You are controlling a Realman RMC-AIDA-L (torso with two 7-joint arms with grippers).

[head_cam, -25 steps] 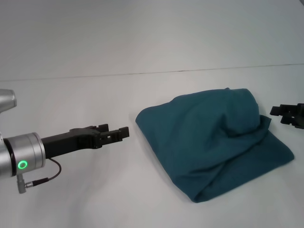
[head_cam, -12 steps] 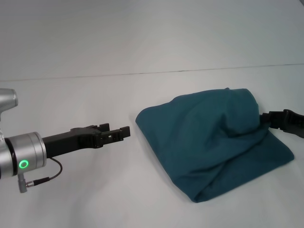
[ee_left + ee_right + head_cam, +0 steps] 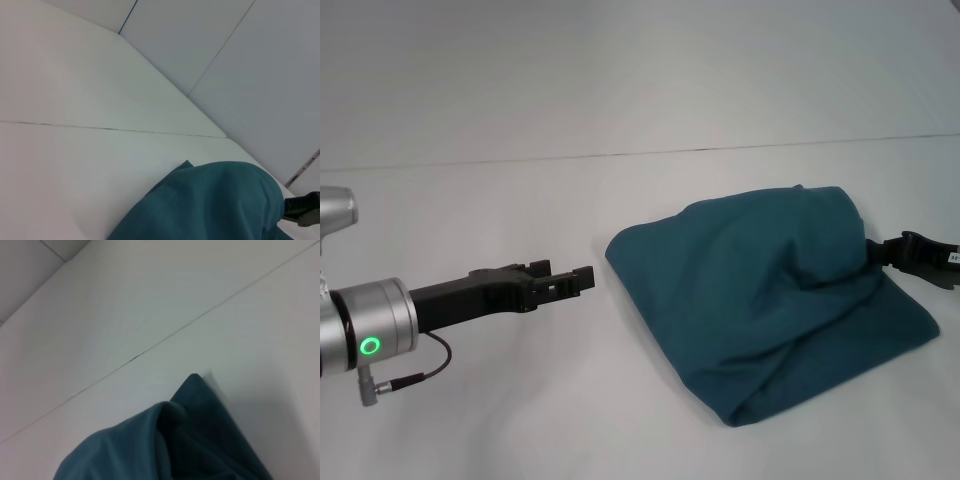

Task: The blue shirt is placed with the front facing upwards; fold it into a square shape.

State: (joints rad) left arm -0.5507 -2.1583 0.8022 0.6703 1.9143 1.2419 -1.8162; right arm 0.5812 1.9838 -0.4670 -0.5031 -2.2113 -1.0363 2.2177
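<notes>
The large dark teal-blue cotton shirt (image 3: 772,300) lies bundled in a rough, rounded heap on the white table surface (image 3: 520,430), right of centre in the head view. Only plain fabric faces up, with soft creases and a hump toward its far right corner. It is more a loose wedge than a neat square, its long axis running from the far left corner down to the near right one, so the fold appears to need tidying.

The black right gripper (image 3: 910,255) sits at the shirt's right edge, its tip touching or just beside the fabric under the hump. Its jaws are narrowed and still closing; whether they are pinching cloth yet cannot be told, since the tip is hidden against the shirt and the right wrist view shows only fabric and table.

The black left gripper (image 3: 558,282) hovers just above the table to the shirt's left, apart from the cloth, with a strip of bare table between it and the shirt's left corner. Its jaws stand apart with a wide gap and hold nothing.

The right arm is clearly the nearer one; the shirt lies directly leftward of it. Any next tuck or pull on the right edge would likely fall to that arm, while the left would have to reach rightward across the gap
</notes>
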